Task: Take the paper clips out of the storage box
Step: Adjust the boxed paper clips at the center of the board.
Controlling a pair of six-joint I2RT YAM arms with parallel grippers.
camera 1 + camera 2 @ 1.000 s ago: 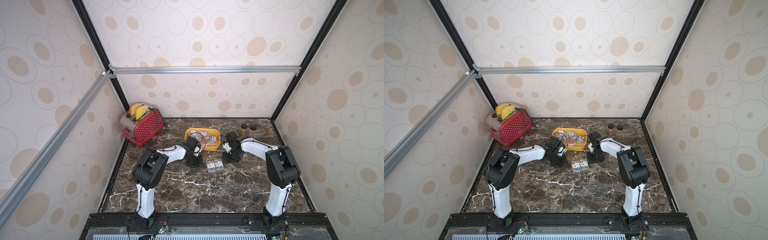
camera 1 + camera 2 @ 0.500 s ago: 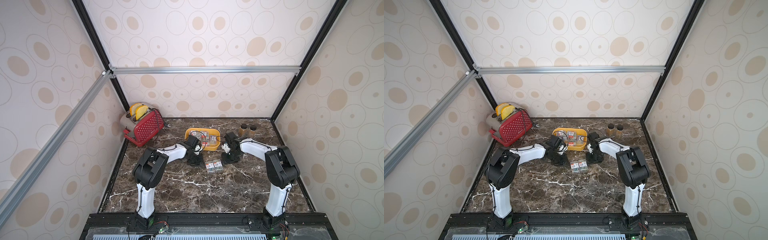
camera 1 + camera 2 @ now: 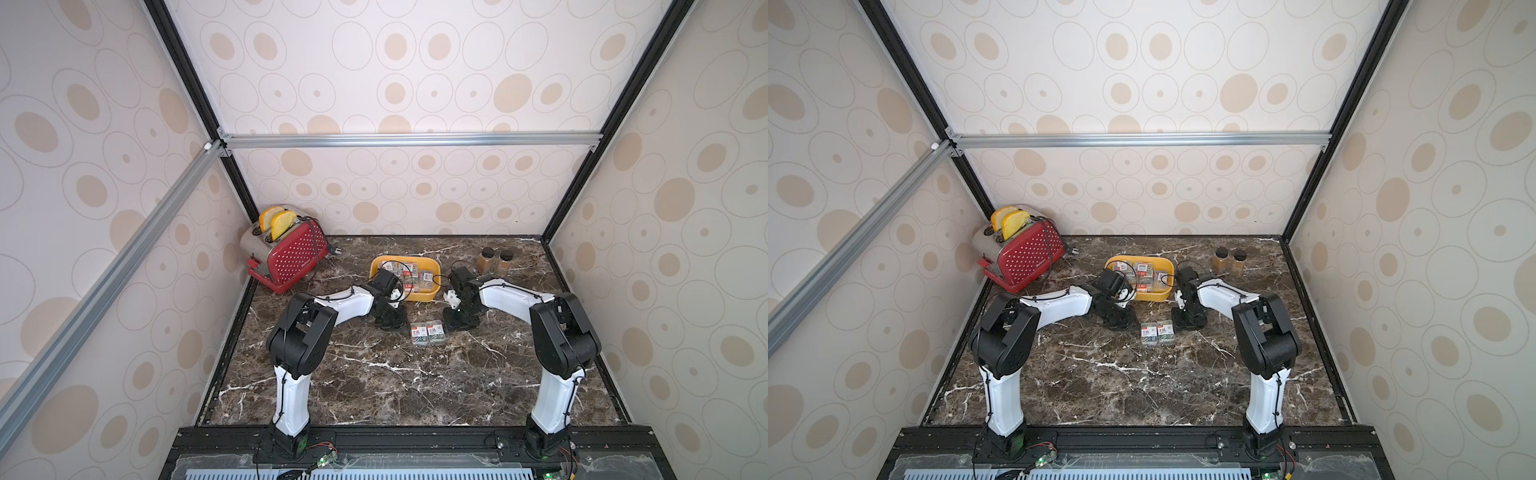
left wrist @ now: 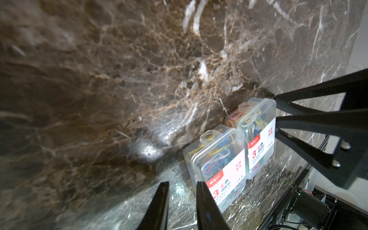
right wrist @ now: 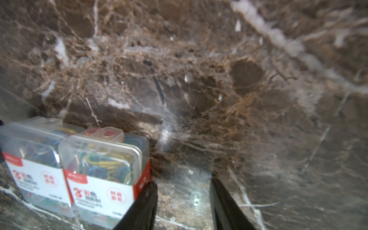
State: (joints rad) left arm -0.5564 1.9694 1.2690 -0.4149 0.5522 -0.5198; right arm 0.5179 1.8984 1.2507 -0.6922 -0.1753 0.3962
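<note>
- Barely anything has moved since a second ago. Both white-and-black arms sit almost where they were, and the two small clear plastic boxes of multicoloured paper clips [image 3: 419,333] lie in the same spot in front of the shallow yellow plastic tub [image 3: 424,296] with rounded corners.
- These two rectangular boxes have snap lids and white-and-red paper labels. They lie flat and side by side, touching each other, on the glossy dark-brown marble-patterned surface [image 3: 374,374] with white veins.
- More labelled clip boxes [image 3: 409,272] of the same kind are packed inside the tub.
- The left tool [image 3: 392,322] points down at the surface just off the tub's front left corner. In its wrist view the thin black fingers [image 4: 202,201] are drawn together with only a slim gap and nothing between them.
- The left box [image 4: 217,171] lies just beside one of those fingers. I cannot tell whether they touch.
- The right tool [image 3: 459,322] points down just off the tub's front right corner. Its fingers [image 5: 146,201] stand apart, with only bare surface between them.
- The right box [image 5: 103,169] lies just beside one of those fingers, outside the gap.
- The pair of boxes lies between the two tools, and neither tool grips a box.
- A red metal toaster with white dots [image 3: 291,259], holding two yellow slices, stands well to the tub's left.
- Two brown jars with black caps [image 3: 494,261] stand to the tub's right.
</note>
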